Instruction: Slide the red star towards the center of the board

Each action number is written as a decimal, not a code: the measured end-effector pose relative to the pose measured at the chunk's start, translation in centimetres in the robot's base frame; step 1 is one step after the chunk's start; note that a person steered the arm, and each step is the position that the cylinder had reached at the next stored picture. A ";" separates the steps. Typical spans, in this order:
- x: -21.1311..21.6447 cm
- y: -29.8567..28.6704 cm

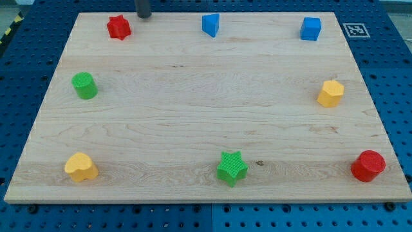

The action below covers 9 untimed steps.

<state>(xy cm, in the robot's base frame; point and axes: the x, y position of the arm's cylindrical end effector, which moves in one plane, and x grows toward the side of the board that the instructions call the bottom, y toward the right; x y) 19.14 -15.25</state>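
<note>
The red star (pixel 118 27) lies near the view's top left corner of the wooden board (pixel 206 109). My tip (pixel 143 16) stands at the board's top edge, just to the right of the red star and a little above it, with a small gap between them. Only the rod's lower end shows.
A blue wedge-like block (pixel 210 24) and a blue cube (pixel 310 28) lie along the top. A green cylinder (pixel 84 86) is at the left, a yellow hexagon (pixel 330 93) at the right. A yellow heart (pixel 81 167), green star (pixel 232 168) and red cylinder (pixel 368 165) lie along the bottom.
</note>
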 end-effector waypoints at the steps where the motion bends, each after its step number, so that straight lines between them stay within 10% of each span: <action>1: 0.1 -4.6; 9: 12.6 0.6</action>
<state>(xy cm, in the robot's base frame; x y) 31.75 -14.70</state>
